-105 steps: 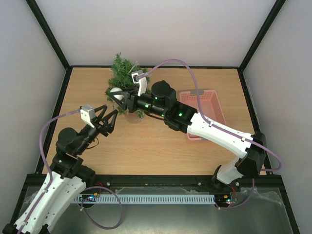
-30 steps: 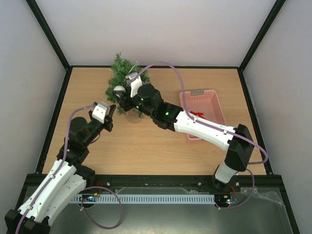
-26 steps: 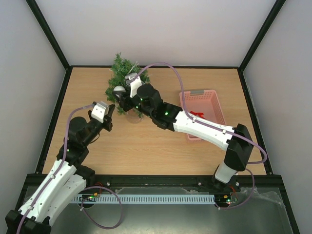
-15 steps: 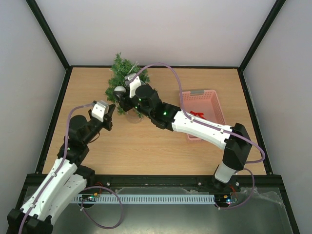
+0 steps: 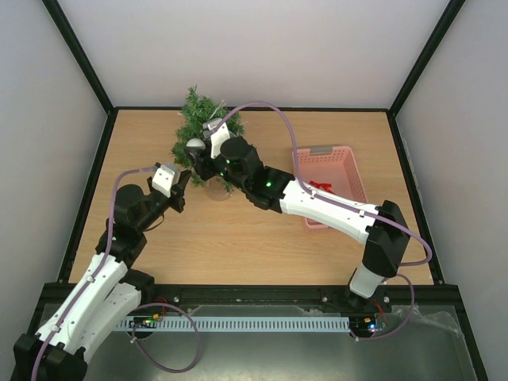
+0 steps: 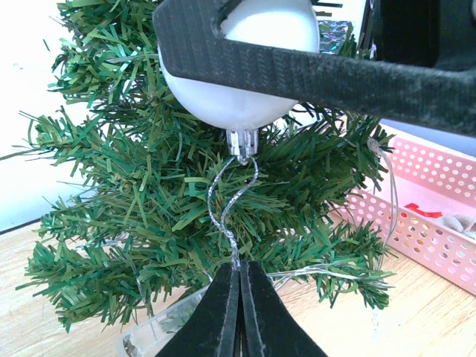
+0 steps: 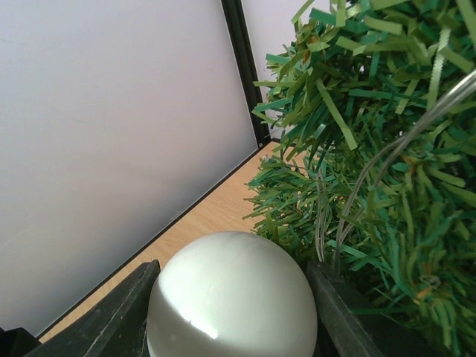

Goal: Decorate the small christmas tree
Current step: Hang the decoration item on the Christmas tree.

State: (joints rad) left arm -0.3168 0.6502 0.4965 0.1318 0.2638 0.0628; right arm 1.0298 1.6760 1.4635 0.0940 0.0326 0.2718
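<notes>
Since a few seconds ago, the left gripper (image 6: 239, 269) has gone from wide open to fully closed and has moved in closer to the tree, and the right arm's forearm has shifted inward toward the tree.

In the left wrist view, the left gripper's two black fingers are pressed flat together, pinching the bottom of a thin silver hanging loop (image 6: 227, 201). The loop runs up to the silver cap (image 6: 242, 141) of a white ball ornament (image 6: 238, 74), which hangs cap-down in this view.

The right gripper (image 5: 197, 159) is clamped around that white ball, one dark finger on each side. In the right wrist view the ball fills the gap between the fingers, with green needles just beside it on the right.

The small christmas tree (image 5: 202, 119) stands upright on the wooden table (image 5: 238, 238), toward the far left, close to the back edge. It sits in a pale, see-through base (image 5: 213, 190). The ball is held against the tree's near-left side, touching or just short of the branches; which of the two cannot be told.

Both arms reach in from the near edge, the left from the left corner, the right stretching diagonally across the table. A pink basket (image 5: 355, 171) sits well apart from the tree, on the right side, partly covered by the right arm, with something red (image 5: 320, 187) inside.
</notes>
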